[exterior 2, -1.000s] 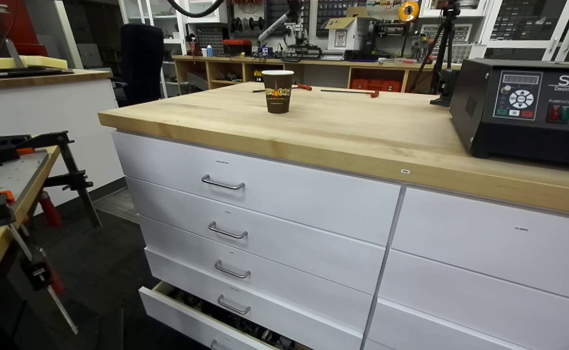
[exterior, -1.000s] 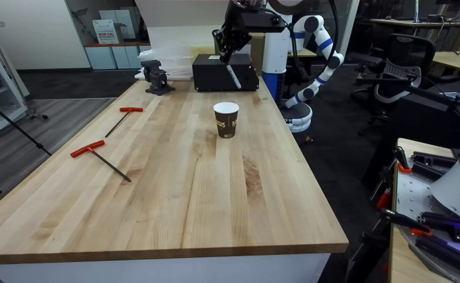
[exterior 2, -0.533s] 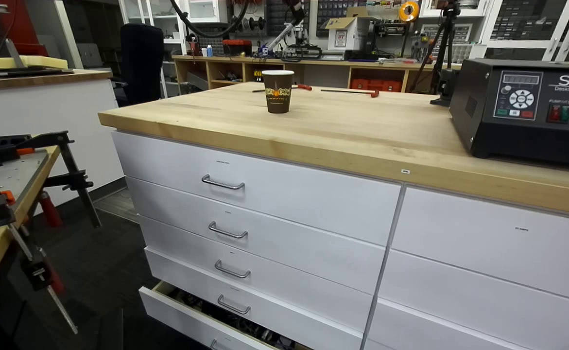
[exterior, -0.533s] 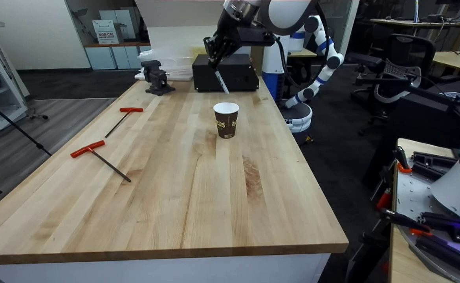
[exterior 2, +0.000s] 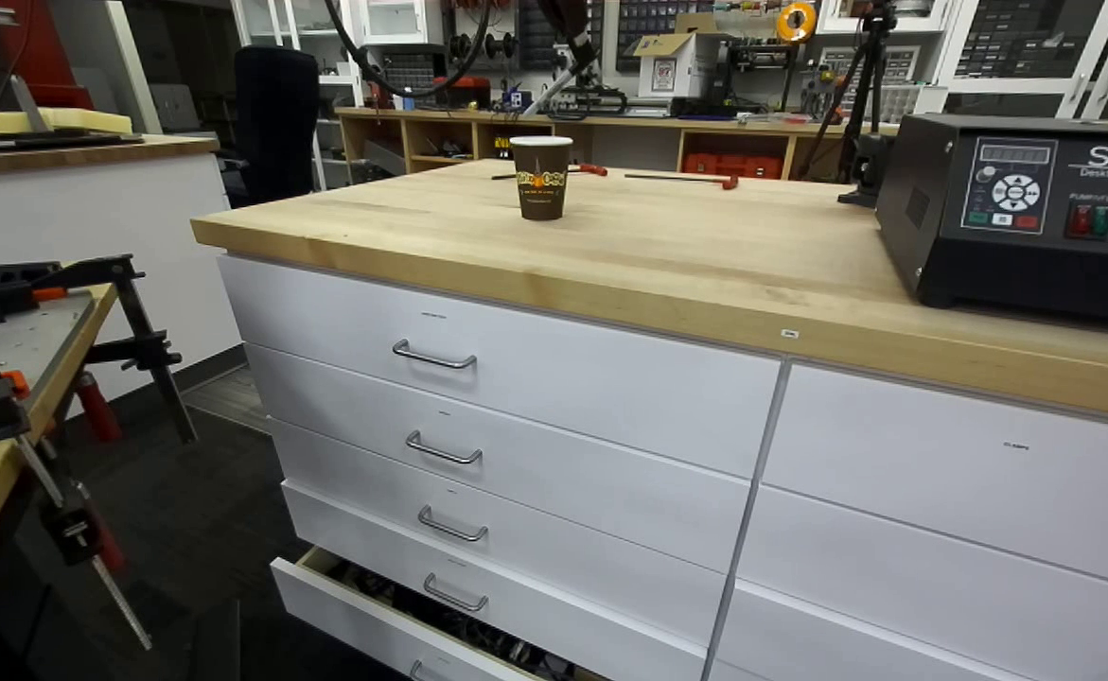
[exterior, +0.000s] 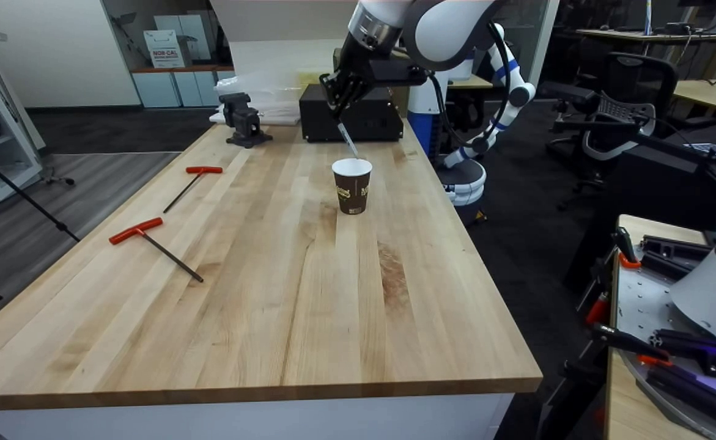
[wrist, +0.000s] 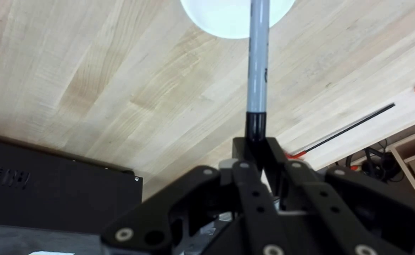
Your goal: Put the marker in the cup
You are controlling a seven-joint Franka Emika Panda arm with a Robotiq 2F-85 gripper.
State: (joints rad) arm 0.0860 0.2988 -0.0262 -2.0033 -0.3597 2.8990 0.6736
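Note:
The marker, light grey with a dark end, is held tilted in my gripper; it shows in both exterior views [exterior: 346, 139] [exterior 2: 554, 90] and in the wrist view [wrist: 258, 71]. My gripper [exterior: 337, 113] [exterior 2: 582, 59] [wrist: 256, 146] is shut on the marker's dark end. The brown patterned cup with a white rim [exterior: 353, 190] [exterior 2: 542, 184] stands upright on the table. The marker's free end is just above the cup's far rim; the exterior views do not settle its depth. In the wrist view the marker crosses the cup's white inside [wrist: 218, 17], its free end out of frame.
Two red-handled T-shaped tools [exterior: 137, 230] [exterior: 205, 170] lie on the wooden table [exterior: 260, 318]. A large black box [exterior: 321, 116] [exterior 2: 1017, 208] [wrist: 58, 187] and a dark vise [exterior: 246, 122] stand at one end of the table. A lower drawer [exterior 2: 393, 615] is pulled out.
My gripper has moved down and towards the cup with the marker in it. The marker's free end has come down close to the cup's rim. The cup has not moved.

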